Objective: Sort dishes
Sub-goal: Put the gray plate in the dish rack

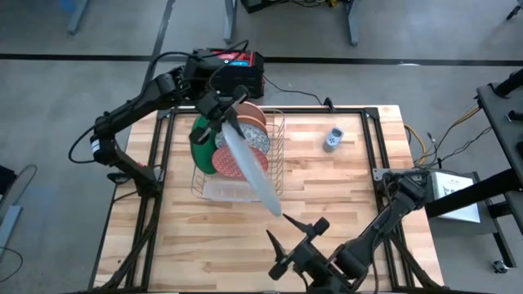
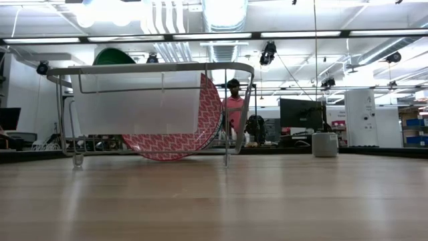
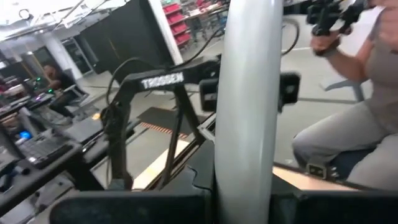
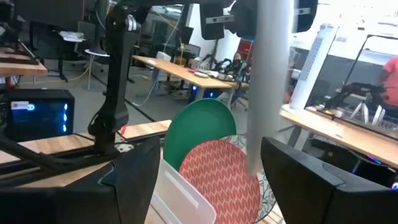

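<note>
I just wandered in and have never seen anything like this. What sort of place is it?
Probably a robotics lab or workshop, not a kitchen. Two robot arms work at a wooden table over a dish rack, and behind it are ceiling strip lights and desks with monitors.

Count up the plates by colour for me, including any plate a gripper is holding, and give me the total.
Dark green plate: 1
Red plate: 1
White speckled plate: 1
Salmon-pink plates: 2
Grey plate: 1, held by the left gripper
Total: 6
</note>
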`<control>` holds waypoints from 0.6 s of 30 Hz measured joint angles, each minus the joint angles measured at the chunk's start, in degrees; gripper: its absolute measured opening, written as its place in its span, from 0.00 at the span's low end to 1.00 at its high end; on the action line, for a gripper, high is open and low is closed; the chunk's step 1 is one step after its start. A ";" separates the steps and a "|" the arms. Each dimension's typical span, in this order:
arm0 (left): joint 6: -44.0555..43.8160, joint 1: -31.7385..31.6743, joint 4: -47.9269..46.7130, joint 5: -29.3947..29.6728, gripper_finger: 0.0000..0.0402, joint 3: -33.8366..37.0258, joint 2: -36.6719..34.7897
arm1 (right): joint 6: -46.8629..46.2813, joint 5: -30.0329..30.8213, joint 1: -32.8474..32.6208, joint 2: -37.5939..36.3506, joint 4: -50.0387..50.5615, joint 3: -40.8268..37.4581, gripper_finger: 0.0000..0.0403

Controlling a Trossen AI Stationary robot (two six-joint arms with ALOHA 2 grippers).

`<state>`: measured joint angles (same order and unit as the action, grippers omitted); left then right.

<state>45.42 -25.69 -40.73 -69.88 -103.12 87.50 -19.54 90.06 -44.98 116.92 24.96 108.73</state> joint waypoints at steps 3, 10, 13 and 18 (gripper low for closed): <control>0.85 -0.40 -0.45 0.47 0.01 -1.00 0.70 | -1.23 0.00 0.65 0.03 -0.08 0.59 0.67; 1.40 -0.90 -0.77 0.04 0.01 -2.31 1.35 | 1.09 -0.55 2.98 0.00 -0.15 3.17 0.63; 3.48 -2.64 -0.86 -0.89 0.01 -2.35 1.41 | 2.39 -0.15 2.46 -0.07 -0.14 3.76 0.61; 3.54 -6.54 -2.41 -5.21 0.01 -2.09 2.05 | 2.26 0.24 0.55 -0.50 -0.36 4.93 0.59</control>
<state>48.96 -32.23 -43.14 -75.08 -105.21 89.55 -17.29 90.30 -44.43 116.42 24.60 113.66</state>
